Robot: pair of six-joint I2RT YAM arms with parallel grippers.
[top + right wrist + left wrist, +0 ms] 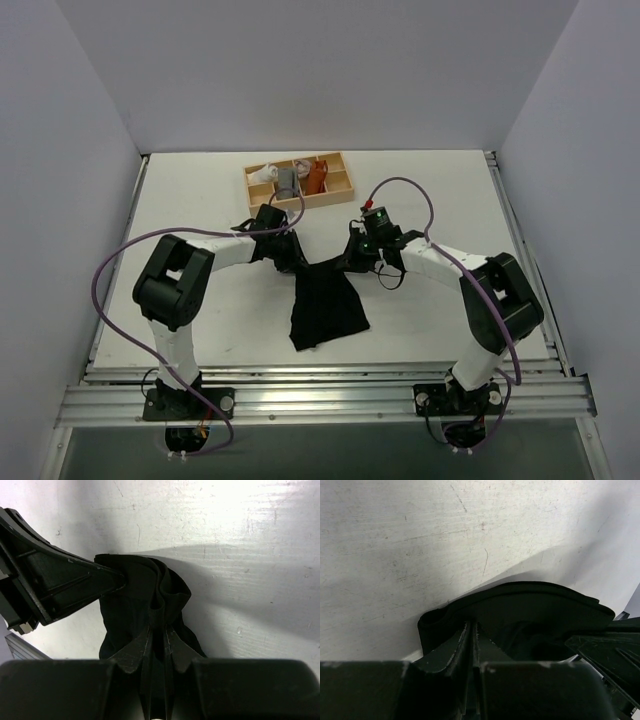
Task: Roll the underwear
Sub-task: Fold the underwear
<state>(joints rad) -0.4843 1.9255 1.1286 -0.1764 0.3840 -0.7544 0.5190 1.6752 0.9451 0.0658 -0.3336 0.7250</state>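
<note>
The black underwear [325, 300] hangs between my two grippers above the table's middle, its lower part draped down onto the table. My left gripper [291, 257] is shut on its left upper edge; the wrist view shows the jaws pinched on the black cloth [520, 610]. My right gripper [352, 258] is shut on its right upper edge, the cloth [155, 595] bunched between the fingertips. The left gripper's finger [65, 582] shows in the right wrist view, close beside the right one.
A small wooden tray [299, 181] stands at the back, holding white, grey and orange-brown cloth rolls in its compartments. The white table [440, 190] has walls on three sides and a metal rail along its near edge.
</note>
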